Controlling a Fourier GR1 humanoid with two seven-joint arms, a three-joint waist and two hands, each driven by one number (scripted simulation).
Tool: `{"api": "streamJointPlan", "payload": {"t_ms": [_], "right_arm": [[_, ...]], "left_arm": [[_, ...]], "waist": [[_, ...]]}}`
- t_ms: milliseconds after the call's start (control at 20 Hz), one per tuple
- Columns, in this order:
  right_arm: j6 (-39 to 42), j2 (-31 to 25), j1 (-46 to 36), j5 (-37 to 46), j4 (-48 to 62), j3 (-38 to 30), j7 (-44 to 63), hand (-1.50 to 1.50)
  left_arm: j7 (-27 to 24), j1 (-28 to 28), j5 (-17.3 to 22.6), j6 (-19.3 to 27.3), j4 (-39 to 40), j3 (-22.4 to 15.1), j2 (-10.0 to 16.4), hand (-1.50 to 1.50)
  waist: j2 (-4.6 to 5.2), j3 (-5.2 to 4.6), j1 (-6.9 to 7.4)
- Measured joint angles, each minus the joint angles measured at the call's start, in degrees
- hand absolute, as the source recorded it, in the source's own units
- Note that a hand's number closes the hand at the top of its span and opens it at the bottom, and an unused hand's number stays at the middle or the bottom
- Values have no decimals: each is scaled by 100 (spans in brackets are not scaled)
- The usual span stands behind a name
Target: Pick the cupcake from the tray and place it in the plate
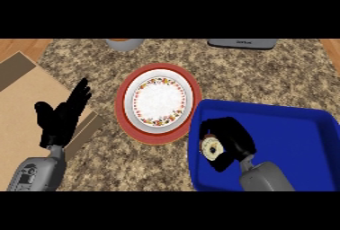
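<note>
The counter [279, 76] under me is speckled brown and grey stone, filling most of the frame, with pale wood showing past it at the upper corners. At the lower right lies one deep blue tray [292, 134] with raised walls. My right hand [232, 134] comes up from the bottom edge into the tray's left part, fingers and thumb curled round the one cupcake [212, 147]. The cupcake shows between my fingers as a small pale round with a darker ring on its face and a brown edge; the rest is hidden by my hand. It is inside the tray, close to its left wall. I cannot tell whether it touches the tray floor.

At the left of the frame my left hand [58, 120] rests open, fingers straight and pointing up, over the counter's edge and a tan wooden board [26, 90].

Just left of the tray, in the middle of the frame, sits one plate [159, 101]: white centre, a flowered band, a broad red rim.

At the top edge are two cut-off things: a grey round vessel [124, 44] and a flat grey object [243, 43].
</note>
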Motion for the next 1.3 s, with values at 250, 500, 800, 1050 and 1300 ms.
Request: {"api": "streamJointPlan", "payload": {"t_ms": [250, 500, 800, 1050, 1300], "right_arm": [[-679, 583, -700, 367, -446, 1344, 944, 150], [-1755, 756, -1295, 895, -792, 2229, 2364, 150], [-2830, 813, -2054, 1067, -641, 2953, 4339, 150], [-3423, 813, -2959, 747, -169, 3181, 5399, 150], [-3862, 807, -3672, 333, 739, 3152, 5636, 150]], "left_arm": [[71, -101, -12, -57, 62, -85, -38, 0], [130, -157, -2, -58, 145, -46, -18, 0], [150, -183, -45, 7, 148, -56, -64, 0], [147, -255, -70, 48, 189, -8, -67, 0], [75, -179, -137, 108, 192, -24, -133, 0]], "waist": [[-23, 19, 151], [-40, 21, 66], [3, 25, 39], [36, 26, -21], [53, 30, -94]]}}
